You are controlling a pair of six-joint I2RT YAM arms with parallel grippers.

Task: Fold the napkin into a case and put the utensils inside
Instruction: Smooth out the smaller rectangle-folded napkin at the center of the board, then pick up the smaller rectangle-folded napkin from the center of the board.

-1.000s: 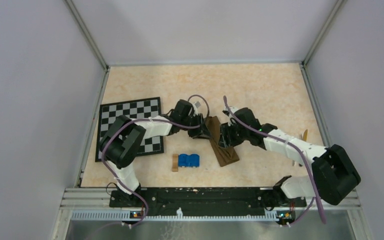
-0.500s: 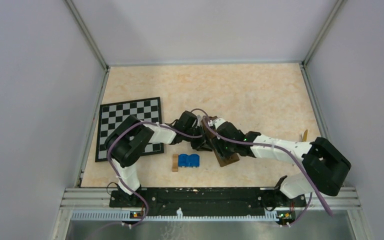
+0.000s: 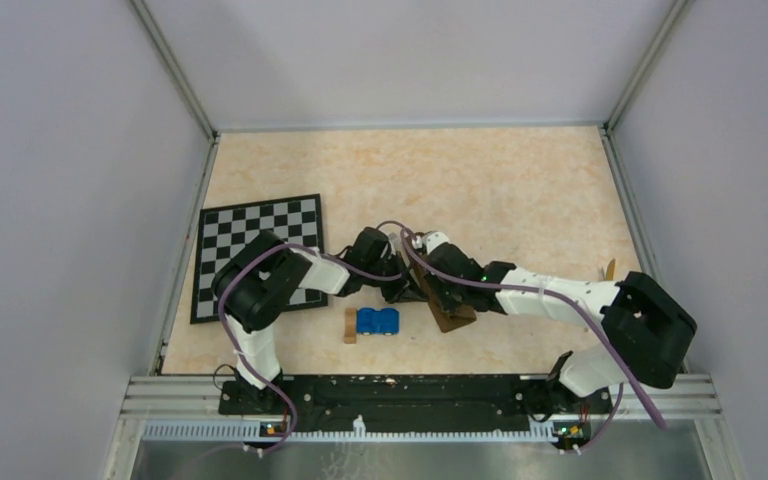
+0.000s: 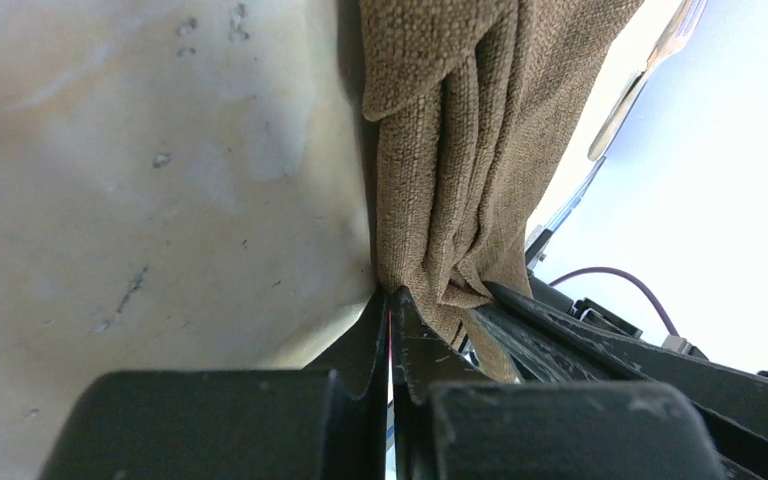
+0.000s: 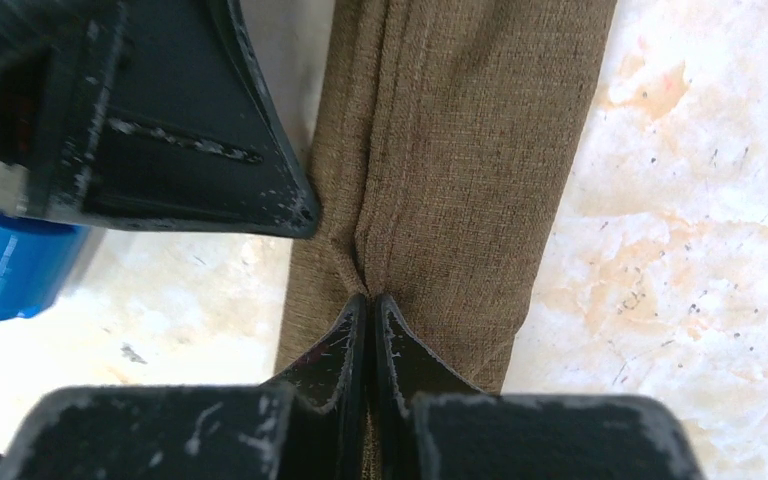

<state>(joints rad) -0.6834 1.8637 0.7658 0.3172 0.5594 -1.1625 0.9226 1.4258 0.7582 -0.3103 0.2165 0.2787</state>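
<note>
The napkin [image 3: 452, 316] lies folded into a long narrow brown strip, the case, at mid-table. Both grippers meet over its middle. My left gripper [image 3: 403, 285] is shut with its tips [image 4: 391, 296] pinching the strip's bunched left edge [image 4: 450, 150]. From the other side, my right gripper [image 3: 428, 290] is shut on a raised fold along the strip [image 5: 460, 130], its tips [image 5: 370, 297] closed with cloth between them. The utensils [image 3: 608, 270] lie at the far right, mostly hidden by the right arm; one pale handle [image 4: 650, 70] shows in the left wrist view.
A blue block [image 3: 378, 320] and a small tan wooden block [image 3: 350, 325] sit just left of the strip's near end. The checkered mat [image 3: 260, 250] lies at the left under the left arm. Grey walls enclose the table.
Both grippers moved in over the strip's middle and closed on the cloth. The right gripper came down onto the strip; the left gripper came nearer and lower.
</note>
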